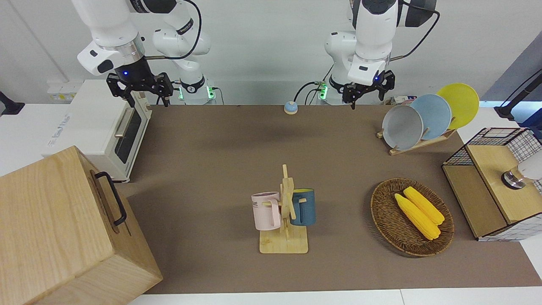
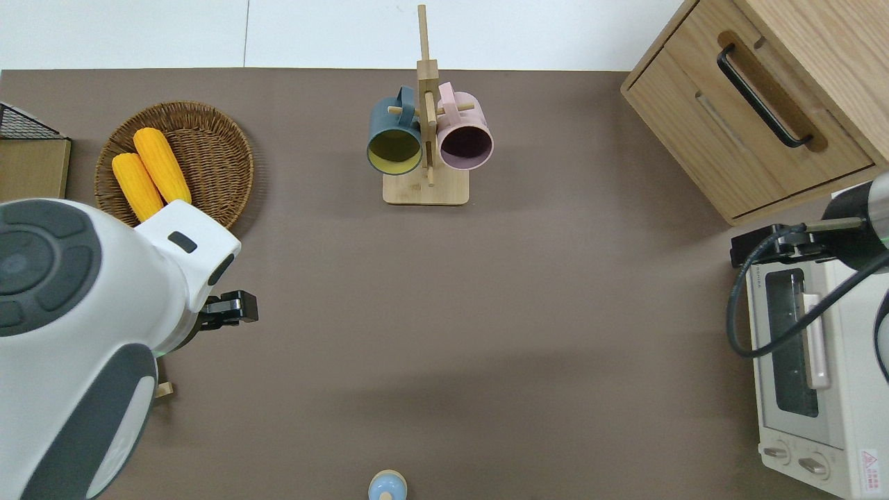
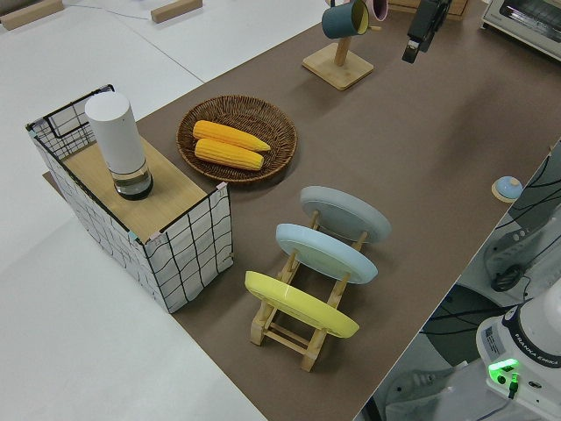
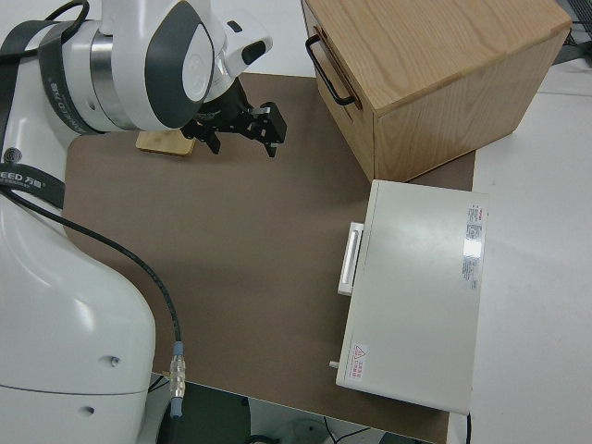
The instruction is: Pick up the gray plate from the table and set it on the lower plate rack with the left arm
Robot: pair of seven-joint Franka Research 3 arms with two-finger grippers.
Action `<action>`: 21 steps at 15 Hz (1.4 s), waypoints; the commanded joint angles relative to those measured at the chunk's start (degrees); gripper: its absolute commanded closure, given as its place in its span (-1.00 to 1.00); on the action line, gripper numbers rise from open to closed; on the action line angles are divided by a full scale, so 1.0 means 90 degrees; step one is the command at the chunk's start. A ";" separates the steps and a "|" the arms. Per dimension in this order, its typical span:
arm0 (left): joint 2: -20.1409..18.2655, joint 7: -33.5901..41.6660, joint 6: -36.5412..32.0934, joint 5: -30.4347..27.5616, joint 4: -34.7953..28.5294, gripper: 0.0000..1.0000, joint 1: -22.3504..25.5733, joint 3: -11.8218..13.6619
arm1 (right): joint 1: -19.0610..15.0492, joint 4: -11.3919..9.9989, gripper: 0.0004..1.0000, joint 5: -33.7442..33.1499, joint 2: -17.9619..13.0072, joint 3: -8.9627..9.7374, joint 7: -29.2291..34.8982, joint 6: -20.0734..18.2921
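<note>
In the overhead view, the left arm's white wrist housing (image 2: 62, 326) hides the round pale gray plate and nearly all of the light-wood slanted plate rack (image 2: 164, 390), perhaps only a rail end showing. The black left gripper (image 2: 233, 309) peeks out, its fingers' spread unreadable. The wire-sided wooden box (image 2: 31, 163) is cut by the edge.

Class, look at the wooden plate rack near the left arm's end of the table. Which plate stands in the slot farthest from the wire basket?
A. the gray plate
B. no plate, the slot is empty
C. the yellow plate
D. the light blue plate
A: the gray plate stands at the end of the plate rack away from the wire basket, with the light blue plate next and the yellow plate nearest the basket.
</note>
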 commanded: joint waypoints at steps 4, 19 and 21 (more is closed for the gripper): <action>0.0138 0.1410 0.0544 -0.1372 0.0453 -1.00 0.0058 0.0536 | 0.0047 0.0041 -0.97 0.0017 0.0002 -0.0038 0.0025 -0.0006; 0.0167 0.1479 0.0184 -0.0700 0.0463 -1.00 -0.0332 0.0908 | 0.0047 0.0041 -0.97 0.0017 0.0002 -0.0038 0.0025 -0.0006; 0.0167 0.1479 0.0194 -0.0690 0.0463 -1.00 -0.0333 0.0977 | 0.0047 0.0041 -0.97 0.0017 0.0002 -0.0038 0.0025 -0.0006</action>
